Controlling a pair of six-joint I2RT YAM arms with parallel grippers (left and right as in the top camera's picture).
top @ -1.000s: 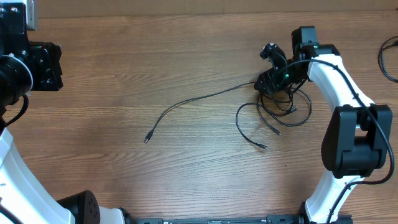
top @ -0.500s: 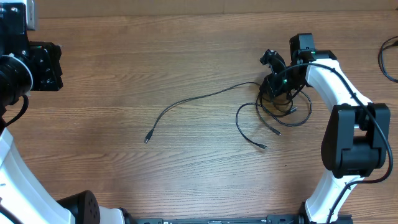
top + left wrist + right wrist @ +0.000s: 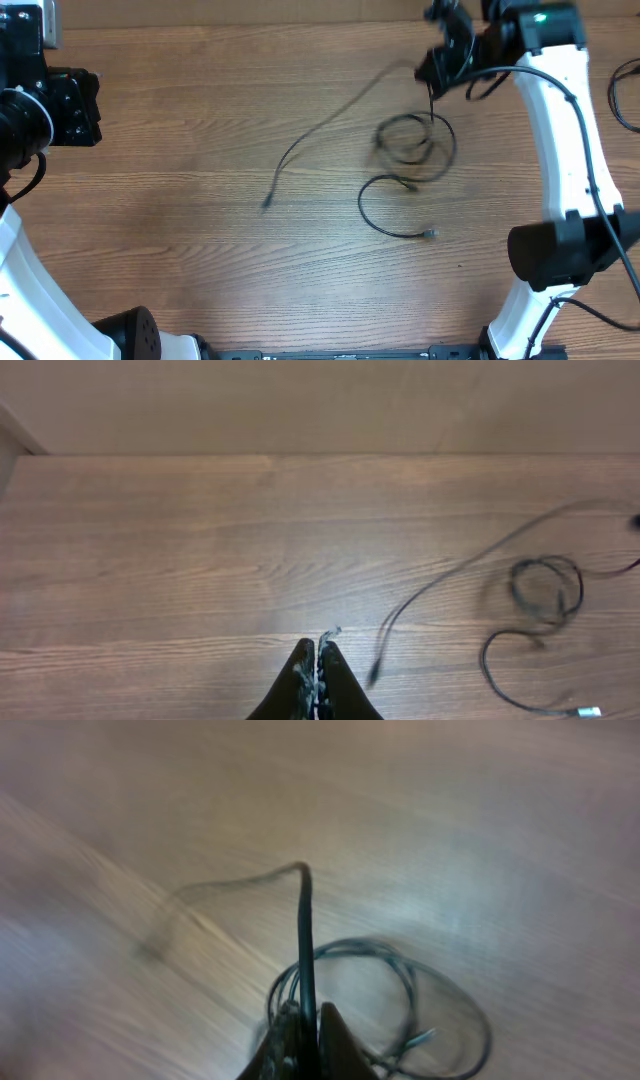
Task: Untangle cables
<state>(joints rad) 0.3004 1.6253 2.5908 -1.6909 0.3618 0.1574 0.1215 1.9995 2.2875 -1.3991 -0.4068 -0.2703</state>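
Several thin black cables [image 3: 415,140] lie on the wooden table as a small looped bundle right of centre. One long strand [image 3: 330,115] runs left from it to a plug end [image 3: 267,204]. Another strand curves forward to a plug [image 3: 430,233]. My right gripper [image 3: 436,75] hangs above the bundle near the far edge, shut on a strand that rises from the loops. In the right wrist view that strand [image 3: 304,920] stands up between the shut fingers [image 3: 335,1040], the loops [image 3: 440,1000] blurred below. My left gripper [image 3: 318,660] is shut on nothing, with the long strand [image 3: 450,575] to its right.
Another black cable [image 3: 625,95] loops at the right edge of the table. The left arm's body [image 3: 50,105] sits at the far left. A wall meets the table's far edge [image 3: 300,453].
My right gripper has shut on a strand and moved up and toward the far edge. The bundle and the long strand's free end were dragged after it. The left arm has not moved.
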